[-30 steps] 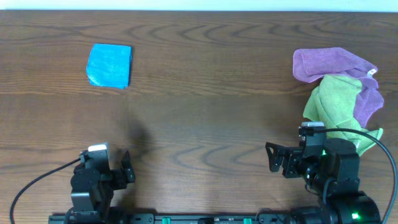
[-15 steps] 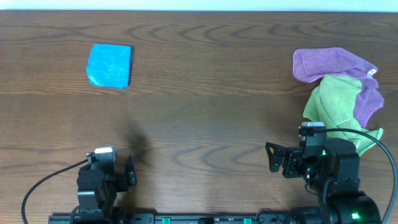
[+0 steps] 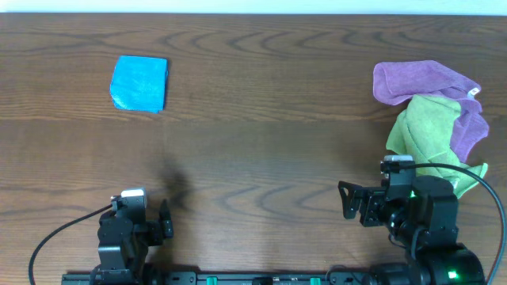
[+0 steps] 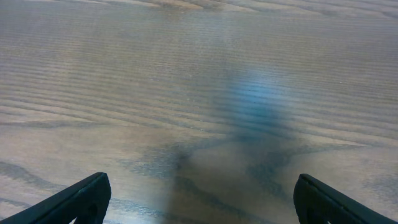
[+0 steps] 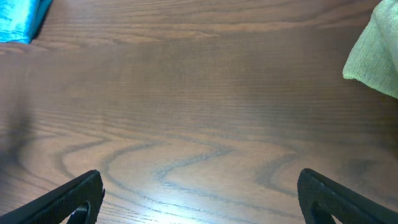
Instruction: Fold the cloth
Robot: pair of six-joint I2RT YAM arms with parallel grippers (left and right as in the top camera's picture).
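Note:
The cloth (image 3: pixel 139 83) is a small sky-blue rectangle lying flat at the far left of the wooden table, with its layers stacked. One corner of the cloth (image 5: pixel 22 18) shows at the top left of the right wrist view. My left gripper (image 3: pixel 135 214) sits at the near edge, well short of it. In the left wrist view the left gripper (image 4: pixel 199 199) is open over bare wood, where a blurred bluish patch shows. My right gripper (image 3: pixel 392 190) is at the near right. The right gripper (image 5: pixel 200 196) is open too, with nothing between its fingers.
A purple cloth (image 3: pixel 424 83) and a lime-green cloth (image 3: pixel 428 138) lie heaped together at the right, just beyond my right arm. An edge of the green cloth (image 5: pixel 376 59) shows in the right wrist view. Cables trail from both arms along the table's front edge.
My left arm has drawn back a little toward the front edge and shifted slightly right. The right arm and all three cloths have stayed where they were.

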